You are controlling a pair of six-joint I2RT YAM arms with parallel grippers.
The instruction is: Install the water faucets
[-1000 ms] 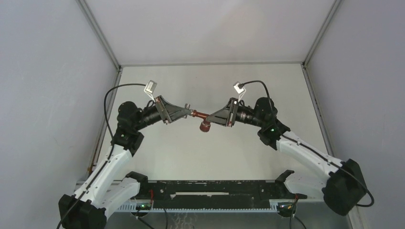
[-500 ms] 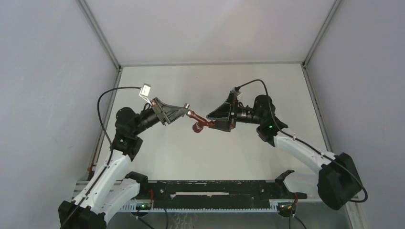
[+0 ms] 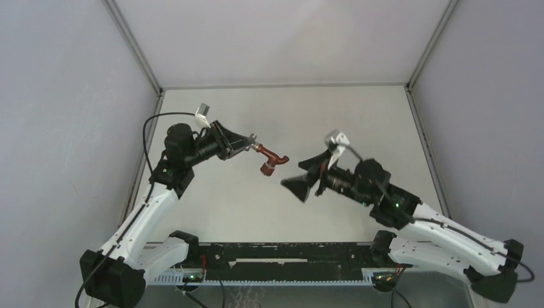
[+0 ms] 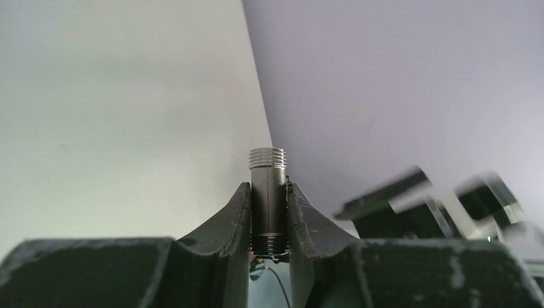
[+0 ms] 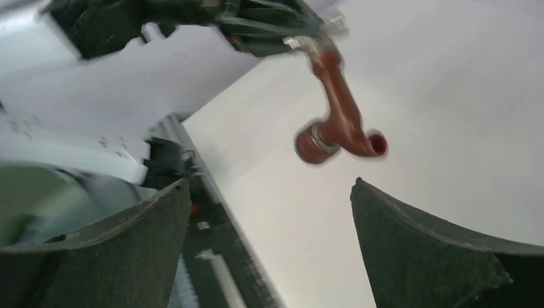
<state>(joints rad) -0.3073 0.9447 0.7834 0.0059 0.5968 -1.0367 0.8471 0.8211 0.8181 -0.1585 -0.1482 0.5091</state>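
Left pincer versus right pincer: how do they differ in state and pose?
The left pincer is shut on the silvery fitting; the right pincer is wide open and empty. The left pincer carries the reddish-brown faucet on that fitting; the right pincer sits apart from it. Both point toward the faucet.

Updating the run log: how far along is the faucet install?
Done: the tap looks joined to the metal fitting and hangs from it with nothing else supporting it. In hand: the left tool is clamped on the fitting; the right tool is open and clear of the tap. Left: can't tell whether the joint is fully tight, and no mount for the assembly is in view.
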